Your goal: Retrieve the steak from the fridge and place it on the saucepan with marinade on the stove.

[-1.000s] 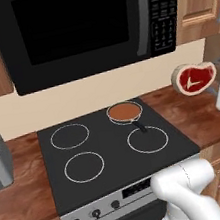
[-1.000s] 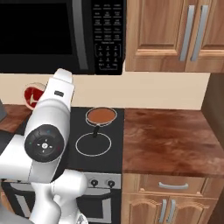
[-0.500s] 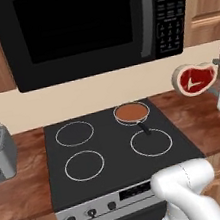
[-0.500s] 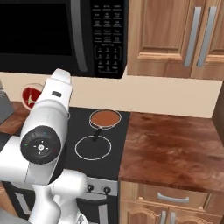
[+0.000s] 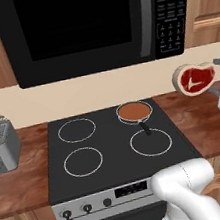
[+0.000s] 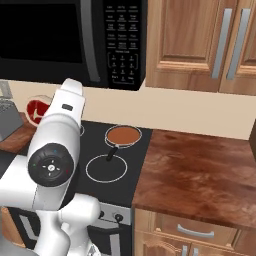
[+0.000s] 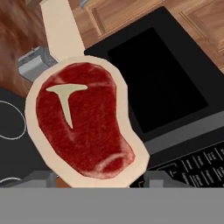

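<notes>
Half your job looks done. In the left base view, the steak [image 5: 194,78] hangs in the air right of the stove [image 5: 116,149], well apart from the saucepan [image 5: 134,112]. In the right base view, its marinade [image 6: 123,134] waits bare. In the hand view, your gripper [image 7: 99,178] clamps the steak; placing remains.
</notes>
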